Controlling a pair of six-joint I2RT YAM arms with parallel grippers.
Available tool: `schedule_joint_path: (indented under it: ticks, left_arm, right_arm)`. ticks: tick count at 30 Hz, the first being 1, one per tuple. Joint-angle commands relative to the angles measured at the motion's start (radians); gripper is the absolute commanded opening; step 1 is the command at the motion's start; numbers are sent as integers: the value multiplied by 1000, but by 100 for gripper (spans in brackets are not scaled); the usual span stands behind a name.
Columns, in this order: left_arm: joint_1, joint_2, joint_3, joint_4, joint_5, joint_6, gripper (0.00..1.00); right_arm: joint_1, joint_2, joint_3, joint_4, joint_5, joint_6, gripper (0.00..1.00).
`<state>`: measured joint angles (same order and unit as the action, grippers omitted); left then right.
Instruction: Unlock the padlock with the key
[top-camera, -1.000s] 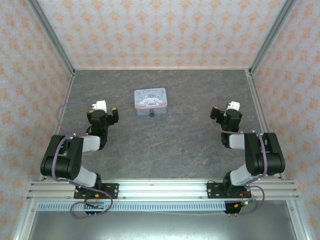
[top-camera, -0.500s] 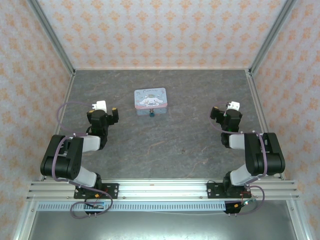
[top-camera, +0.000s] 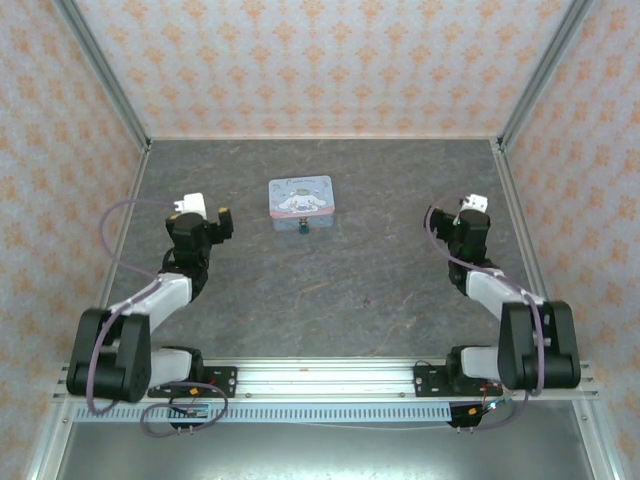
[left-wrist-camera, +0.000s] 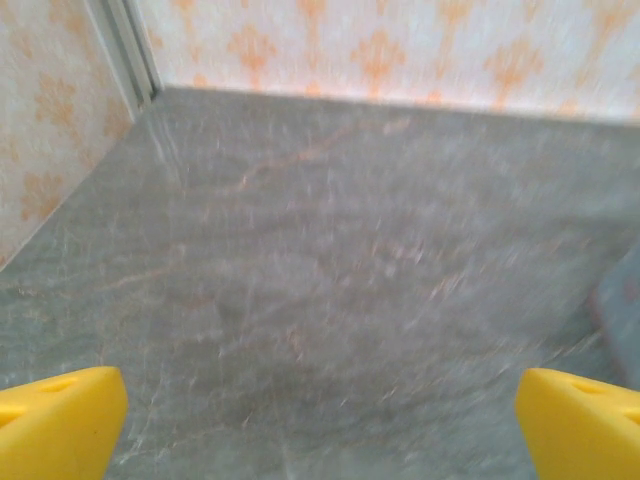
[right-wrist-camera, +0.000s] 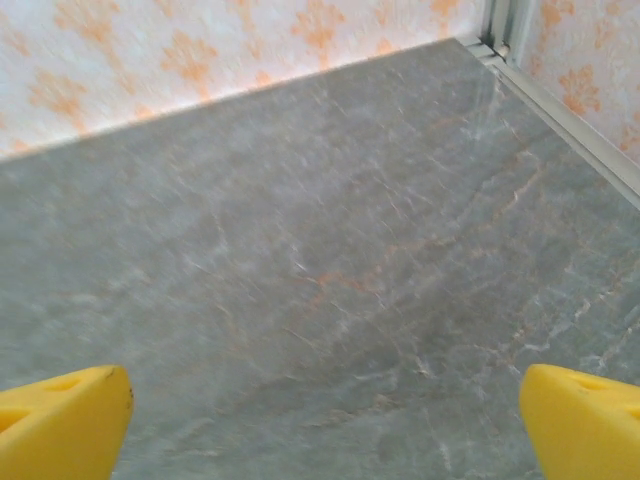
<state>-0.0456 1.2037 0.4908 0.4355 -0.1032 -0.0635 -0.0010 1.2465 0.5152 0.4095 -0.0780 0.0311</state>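
**Both pincers spread wide, padlock at the tin's near edge**

The padlock (top-camera: 303, 228) sits at the middle of the near side of the tin box (top-camera: 300, 195), touching it, on the far middle part of the grey table (top-camera: 360, 290). It is too small to make out its details. The left gripper (left-wrist-camera: 318, 425) hovers left of the box, its yellow fingers (left-wrist-camera: 55, 420) spread wide with bare table between them. The right gripper (right-wrist-camera: 322, 425) is well apart on the right, likewise spread and pinching nothing.

Top camera looks down from behind; wrist cameras face low across the same table (top-camera: 350, 285).
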Motion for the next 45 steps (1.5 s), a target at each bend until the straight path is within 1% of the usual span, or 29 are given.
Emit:
schedule_joint_path:
  ticks: [1, 3, 4, 5, 6, 8, 11, 14, 17, 22, 25, 29, 33, 41, 45]
  left_arm:
    - [-19, -112, 73, -251, 32, -154, 100]
    - [-49, -153, 104, -353, 49, -218, 100]
    - [-72, -167, 119, -397, 50, -255, 100]
    - [-98, -176, 130, -432, 74, -291, 100]
    - [-120, -181, 136, -448, 102, -325, 100]
    - [-190, -191, 135, -468, 138, -401, 100]
    - [-291, -207, 111, -464, 128, -513, 100]
    - [-365, -219, 78, -420, 98, -605, 100]
    - [-418, -204, 73, -390, 81, -660, 100]
    - [-493, -136, 124, -388, 57, -671, 100]
    - [-515, -102, 146, -379, 54, -677, 100]
    - [-525, -70, 174, -406, 39, -680, 100]
    - [-530, -53, 188, -419, 41, -683, 100]
    - [-533, -57, 198, -461, 17, -685, 100]
    - [-533, -66, 194, -469, 7, -685, 100]
  right_arm:
    - [8, -105, 67, -276, -110, 139, 95]
    - [29, -153, 96, -388, -190, 198, 92]
    - [55, -178, 111, -449, -218, 230, 90]
    - [85, -197, 124, -506, -234, 256, 88]
    - [114, -213, 137, -556, -245, 276, 86]
    - [185, -239, 156, -669, -281, 329, 82]
    - [304, -256, 160, -786, -302, 382, 80]
    - [403, -242, 141, -856, -330, 419, 76]
    - [473, -208, 124, -898, -346, 449, 69]
    - [559, -127, 118, -892, -341, 479, 61]
    - [597, -69, 134, -910, -313, 493, 57]
    - [656, 10, 159, -932, -267, 495, 54]
    - [690, 76, 180, -942, -227, 507, 48]
    - [713, 156, 214, -939, -196, 507, 36]
    - [716, 187, 234, -942, -196, 499, 33]
